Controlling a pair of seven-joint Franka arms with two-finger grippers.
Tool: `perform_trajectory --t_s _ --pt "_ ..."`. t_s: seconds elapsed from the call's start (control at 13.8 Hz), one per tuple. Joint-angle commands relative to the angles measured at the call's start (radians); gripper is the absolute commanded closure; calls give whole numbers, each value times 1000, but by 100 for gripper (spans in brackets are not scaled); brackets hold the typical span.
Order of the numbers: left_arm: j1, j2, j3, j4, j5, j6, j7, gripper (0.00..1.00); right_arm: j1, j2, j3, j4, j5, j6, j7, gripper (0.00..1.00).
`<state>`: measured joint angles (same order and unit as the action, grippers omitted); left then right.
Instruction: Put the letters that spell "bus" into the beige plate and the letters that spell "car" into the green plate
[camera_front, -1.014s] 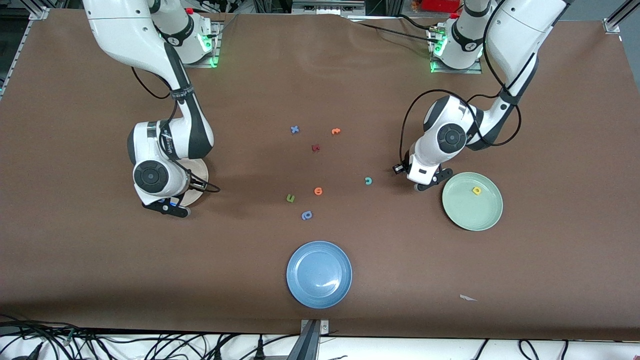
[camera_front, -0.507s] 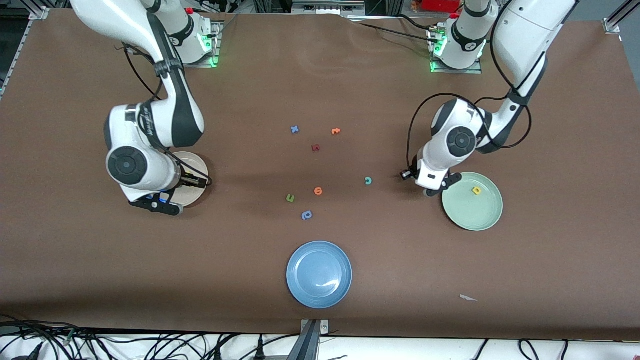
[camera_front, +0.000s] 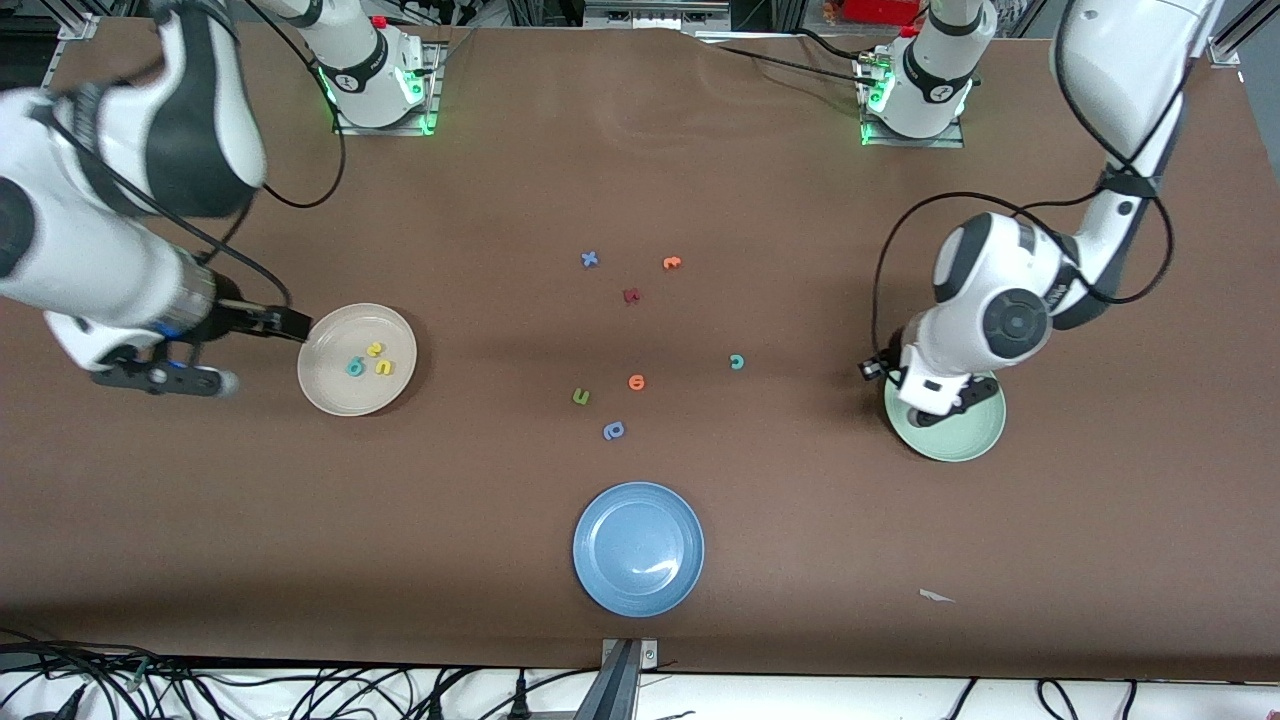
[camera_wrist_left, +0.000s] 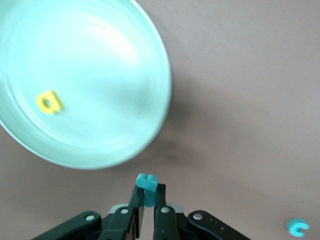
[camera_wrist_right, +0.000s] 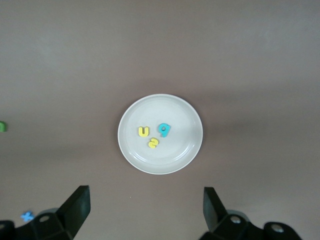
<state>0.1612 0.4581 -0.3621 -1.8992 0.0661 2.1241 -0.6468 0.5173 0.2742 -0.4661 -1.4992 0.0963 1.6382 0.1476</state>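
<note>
Pinching a teal letter (camera_wrist_left: 147, 183), the left gripper (camera_wrist_left: 148, 207) hangs just beside the green plate (camera_wrist_left: 150, 60) (right gripper (camera_wrist_right: 145, 210) spread wide).

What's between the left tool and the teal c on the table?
Nothing: the front view shows bare table between the left tool, shut on a teal letter just beside the green plate, and the teal c.

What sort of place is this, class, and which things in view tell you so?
Probably a robotics lab bench: a left gripper and a right gripper on two arms bolted to a brown-covered table, foam letters sorted onto a beige plate and a green plate, and loose cables along the edge.
</note>
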Motion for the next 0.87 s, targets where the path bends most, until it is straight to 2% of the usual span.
perform_trajectory --t_s 0.0,0.07,0.14,0.22,0.36,0.43,0.51,0.58,0.72,0.8 --pt "58 43 -3 12 28 -6 114 100 -177 -58 160 58 13 -81 -28 0" --pt "64 68 2 32 28 -6 127 95 -277 -64 244 85 11 -104 -26 0" --pt "66 80 8 37 28 -6 128 87 -324 -70 283 92 -1 -110 -32 0" --pt "66 83 9 38 28 -6 128 83 -353 -88 299 91 -22 -142 -42 0" --pt "67 79 8 39 26 -7 127 53 -436 -92 360 76 -15 -144 -42 0" --pt "67 77 6 40 26 -9 116 32 -442 -99 378 42 -20 -147 -51 0" --pt "61 76 3 42 26 -9 112 1 -463 -153 403 -11 -27 -141 -54 0" --pt "57 74 -3 42 20 -9 99 0 -480 -191 431 -74 -42 -103 -54 0" --pt "26 74 -33 52 17 -9 21 0 -485 -225 442 -114 -72 -29 -56 0" --pt "0 76 -35 60 15 -7 -17 0 -482 -243 451 -131 -113 -8 -54 0"
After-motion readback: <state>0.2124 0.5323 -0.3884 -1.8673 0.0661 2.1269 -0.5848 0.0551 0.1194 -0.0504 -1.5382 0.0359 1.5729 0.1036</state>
